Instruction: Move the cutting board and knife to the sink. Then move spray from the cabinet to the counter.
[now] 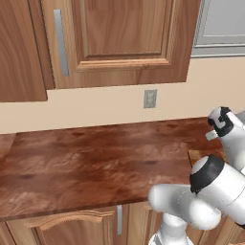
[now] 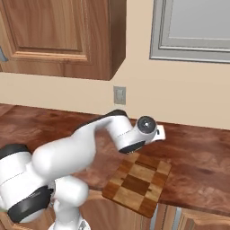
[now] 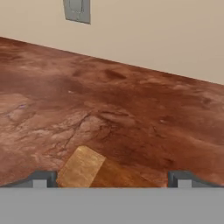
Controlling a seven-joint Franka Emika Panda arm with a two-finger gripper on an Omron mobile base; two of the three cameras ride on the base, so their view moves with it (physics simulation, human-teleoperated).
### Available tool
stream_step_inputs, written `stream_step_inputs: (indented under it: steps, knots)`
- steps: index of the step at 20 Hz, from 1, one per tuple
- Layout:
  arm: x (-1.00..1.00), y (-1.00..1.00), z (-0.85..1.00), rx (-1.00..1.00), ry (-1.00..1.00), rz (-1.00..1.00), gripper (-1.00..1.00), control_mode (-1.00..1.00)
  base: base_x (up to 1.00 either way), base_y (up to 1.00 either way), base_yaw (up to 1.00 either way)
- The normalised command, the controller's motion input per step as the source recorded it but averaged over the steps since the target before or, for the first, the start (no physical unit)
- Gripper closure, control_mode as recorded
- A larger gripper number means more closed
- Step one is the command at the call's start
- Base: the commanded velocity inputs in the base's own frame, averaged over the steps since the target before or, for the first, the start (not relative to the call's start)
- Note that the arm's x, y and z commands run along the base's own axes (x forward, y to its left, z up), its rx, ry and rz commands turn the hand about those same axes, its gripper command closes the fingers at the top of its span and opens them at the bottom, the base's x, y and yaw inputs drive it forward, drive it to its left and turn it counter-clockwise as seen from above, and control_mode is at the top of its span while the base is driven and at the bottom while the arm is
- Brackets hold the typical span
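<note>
Hand view shows the gripper (image 3: 110, 178) spread wide and empty above a corner of the cutting board (image 3: 89, 169), which lies on the counter (image 3: 131, 113) near its front edge, below the wall outlet (image 3: 77, 9).

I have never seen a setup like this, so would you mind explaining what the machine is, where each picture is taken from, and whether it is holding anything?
This is a rendered kitchen with a white robot arm on a drivable base. Two pictures come from cameras on the base, behind the arm to its left and right, looking down over the reddish-brown counter. The third comes from a camera on the hand, looking along the gripper, whose two dark fingertips stand at the bottom. On the counter lies a checkered wooden cutting board, near the front edge; its corner shows between the fingertips in the hand view. A wall outlet sits above the counter, below wooden cabinets. The gripper is open and holds nothing.
</note>
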Motion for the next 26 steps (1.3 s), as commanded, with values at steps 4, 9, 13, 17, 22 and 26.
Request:
stream_step_inputs:
  steps: [4,9,13,17,22,26]
  knots:
    - [-1.0,-0.32,1.0,0.0,0.0,-0.01,-1.0,-1.0,0.0,0.0,0.0]
    - [-1.0,-0.19,0.94,0.02,0.0,-0.16,-1.0,-1.0,0.0,0.0,0.0]
    - [-1.0,-0.11,0.95,0.07,0.04,-0.27,-1.0,-1.0,0.0,0.0,0.0]
    - [-1.0,-0.06,0.51,0.1,0.14,-0.27,-1.0,-1.0,0.0,0.0,0.0]
    - [-0.99,-0.01,-0.04,0.16,0.06,-0.2,-1.0,-1.0,0.0,0.0,0.0]
    - [-0.92,0.0,-0.22,0.21,-0.03,-0.06,-1.0,-1.0,0.0,0.0,0.0]
